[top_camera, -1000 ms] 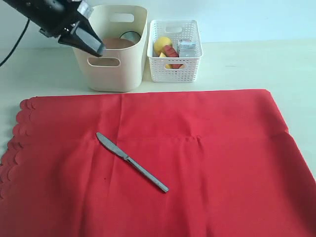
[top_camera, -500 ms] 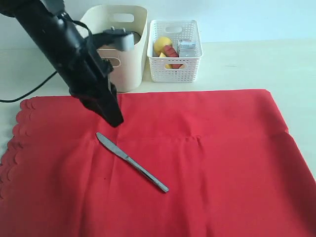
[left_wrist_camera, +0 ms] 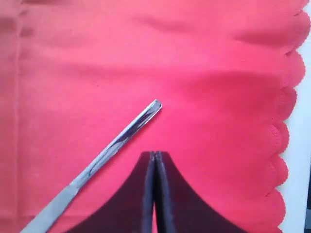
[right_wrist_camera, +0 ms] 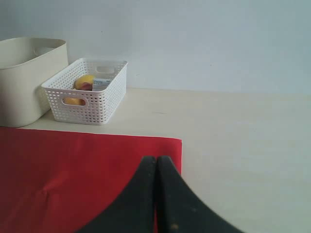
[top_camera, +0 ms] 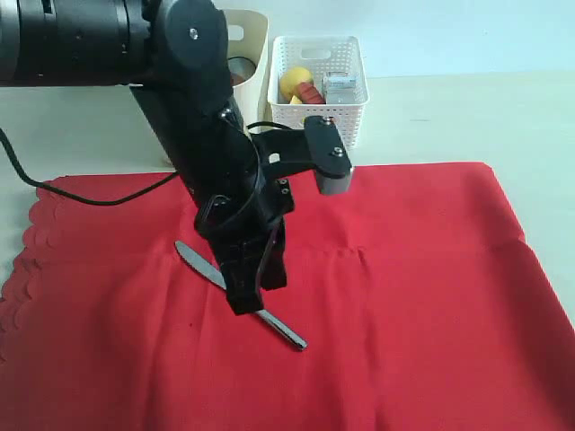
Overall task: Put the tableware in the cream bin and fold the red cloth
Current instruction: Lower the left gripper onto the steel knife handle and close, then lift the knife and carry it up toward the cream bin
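Observation:
The metal knife [top_camera: 284, 333] lies diagonally on the spread red cloth [top_camera: 422, 296], with my left arm crossing its middle. My left gripper [top_camera: 252, 298] hangs shut and empty well above the cloth, near the knife. In the left wrist view the shut tips [left_wrist_camera: 154, 156] sit a little to one side of the knife [left_wrist_camera: 121, 138], apart from it, with the cloth's scalloped edge [left_wrist_camera: 284, 121] nearby. The cream bin [top_camera: 249, 40] at the back is mostly hidden behind the arm. My right gripper [right_wrist_camera: 156, 160] is shut and empty, held well above the table.
A white lattice basket [top_camera: 346, 112] holding food stands right of the cream bin; the right wrist view also shows the basket [right_wrist_camera: 87, 104] and bin [right_wrist_camera: 24, 82]. Bare pale tabletop [right_wrist_camera: 243, 145] lies beyond the cloth. A black cable [top_camera: 90, 196] trails over the cloth's left side.
My left arm has swung from above the cream bin down and forward over the cloth to the knife. Its jaws stayed shut. The knife and cloth have not moved.

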